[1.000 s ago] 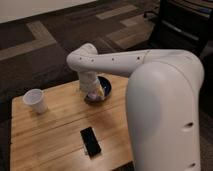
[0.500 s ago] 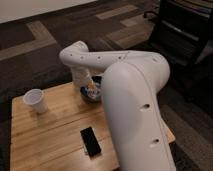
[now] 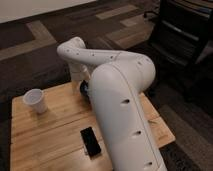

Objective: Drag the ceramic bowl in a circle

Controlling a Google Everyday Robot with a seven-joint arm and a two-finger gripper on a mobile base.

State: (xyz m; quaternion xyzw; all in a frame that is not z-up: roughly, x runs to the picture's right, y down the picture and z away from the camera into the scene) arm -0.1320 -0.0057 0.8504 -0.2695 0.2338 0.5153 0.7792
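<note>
- At the table's [image 3: 45, 131] far side, the gripper [image 3: 80, 84] dips toward the bowl [image 3: 85, 90], probably to drag it; its hold cannot be told.
- The cup [image 3: 35, 100] sits well apart from it.

Glossy white robot arm [image 3: 120, 100], dotted with small dark holes. White gripper [image 3: 80, 80] well above the table's far edge, near a dark blue ceramic bowl [image 3: 84, 89]. Plain white cup [image 3: 35, 100]; pale, straight-grained wooden table [image 3: 45, 135]; flat black rectangular device [image 3: 90, 141]; grey carpet [image 3: 40, 45] with tan bands.
</note>
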